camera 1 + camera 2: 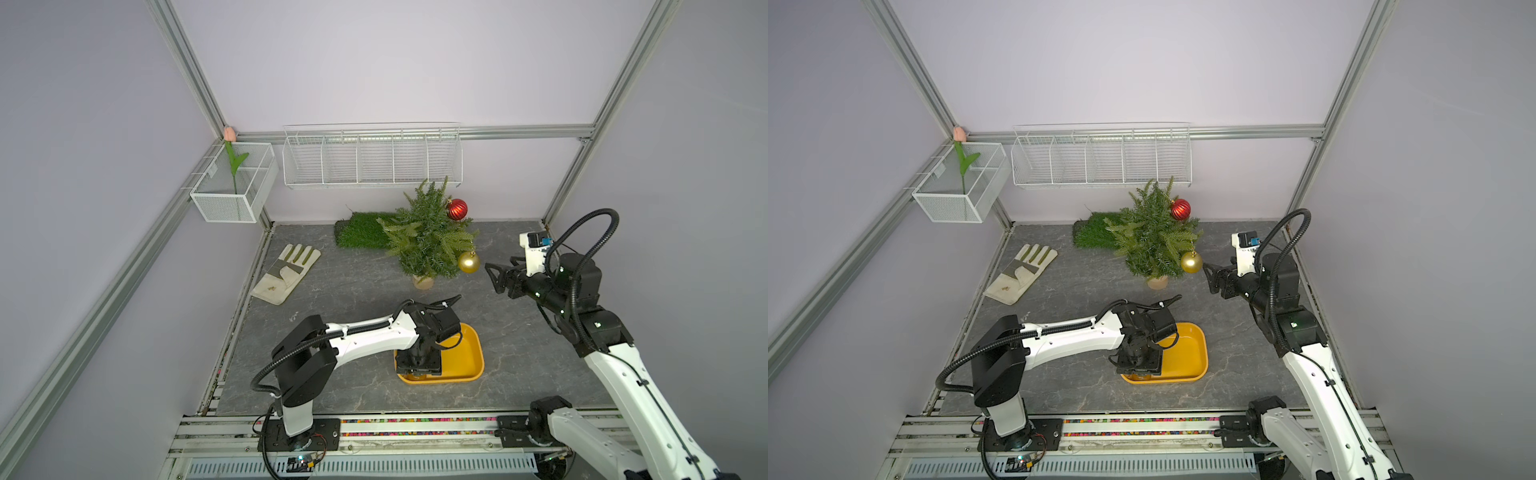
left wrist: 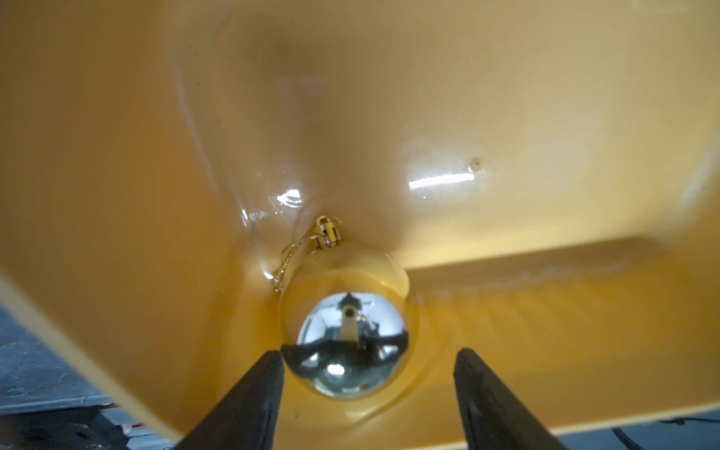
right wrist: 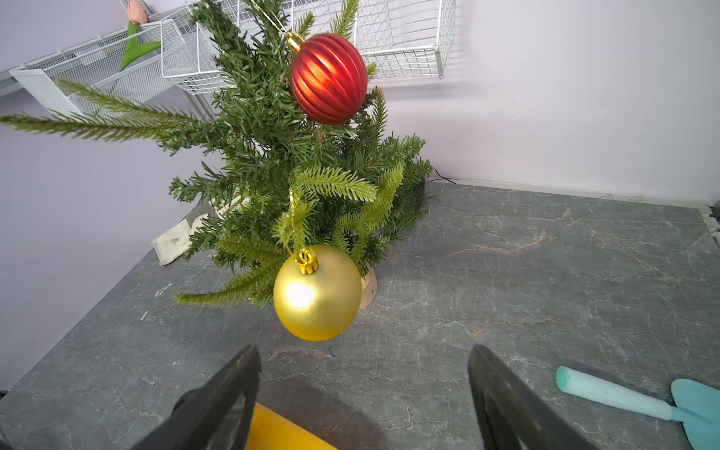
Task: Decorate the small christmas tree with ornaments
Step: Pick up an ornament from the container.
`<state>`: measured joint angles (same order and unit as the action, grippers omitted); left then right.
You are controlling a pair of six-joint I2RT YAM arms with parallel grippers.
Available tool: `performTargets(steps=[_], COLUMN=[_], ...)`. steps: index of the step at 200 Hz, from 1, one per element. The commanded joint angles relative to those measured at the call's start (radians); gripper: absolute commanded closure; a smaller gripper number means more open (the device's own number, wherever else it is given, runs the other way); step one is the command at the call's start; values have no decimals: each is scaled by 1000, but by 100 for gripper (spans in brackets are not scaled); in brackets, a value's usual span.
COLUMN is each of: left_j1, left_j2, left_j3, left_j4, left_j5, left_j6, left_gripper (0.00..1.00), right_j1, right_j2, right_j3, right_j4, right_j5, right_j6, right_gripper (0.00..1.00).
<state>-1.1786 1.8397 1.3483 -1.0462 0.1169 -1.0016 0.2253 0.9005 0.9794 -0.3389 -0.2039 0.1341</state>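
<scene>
- I see a grey, marble-patterned tabletop (image 1: 353, 299) carrying everything.
- The small christmas tree (image 1: 428, 237) stands upright on its tan base (image 1: 423, 281), toward the back.
- A green grass roll (image 1: 359, 230) lies beside it, along the back wall.
- A pale work glove (image 1: 286, 272) lies flat near the left edge.
- A yellow tray (image 1: 467, 357) sits toward the front.
- My right wrist view shows a teal tool (image 3: 615, 397) lying flat.

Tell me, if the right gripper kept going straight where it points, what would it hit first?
Probably the gold ornament hanging low on the small christmas tree; the open right gripper aims roughly at it, though depth is unclear.
</scene>
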Motion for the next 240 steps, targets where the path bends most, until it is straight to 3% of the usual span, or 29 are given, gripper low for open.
performTargets(steps=[1,82,146,198,240], left_j1=[0,38,44,45,45], left_j2=[58,163,94,-76,-306], left_j3=[32,167,256,272,141], left_j4=[-16,-60,-91,-1,302], left_j5=[1,-36,-109,-217,-221], left_j6=[2,98,228,481,801], left_gripper=[29,39,41,43,43], right_j1=[4,3,-6,-12,-12], right_j2=[-14,-2,11,-5,-28], right_j3=[-9,-2,3,10,37], right_j4=[26,16,6,-10,-28], right_j5=[9,17,21,-21,-164], right_j6=[-9,-18,-16,11,82], right_gripper=[14,13,13,13,12])
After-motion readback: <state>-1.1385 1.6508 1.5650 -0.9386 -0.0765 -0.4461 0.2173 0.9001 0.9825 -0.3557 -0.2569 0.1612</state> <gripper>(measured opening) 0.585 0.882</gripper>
